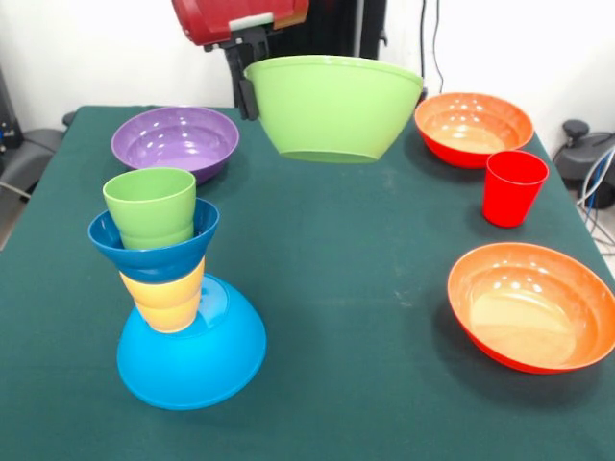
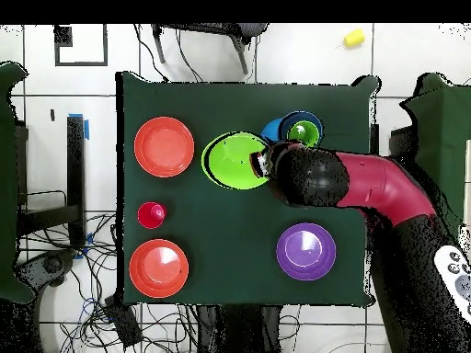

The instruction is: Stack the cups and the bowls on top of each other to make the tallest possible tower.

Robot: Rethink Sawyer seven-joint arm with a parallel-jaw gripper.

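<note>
Green bowl [image 1: 333, 106] is up in the air, top centre of the front view, clear of the cloth, rim level. Gripper [image 1: 248, 91] clamps its left rim, hanging from the red arm [image 2: 368, 184]. Lower left: the tower [image 1: 178, 288] w/ light-blue bowl [image 1: 192, 360] upside down as base, yellow cup [image 1: 165, 298] on it, dark-blue bowl [image 1: 154, 248] next, green cup [image 1: 150, 206] nested on top. Purple bowl [image 1: 175, 140] sits upper left. Right side: orange bowl [image 1: 473, 127] at top, red cup [image 1: 513, 187] just below it, 2nd orange bowl [image 1: 533, 305] lower right. All on the green table [image 1: 346, 288].
</note>
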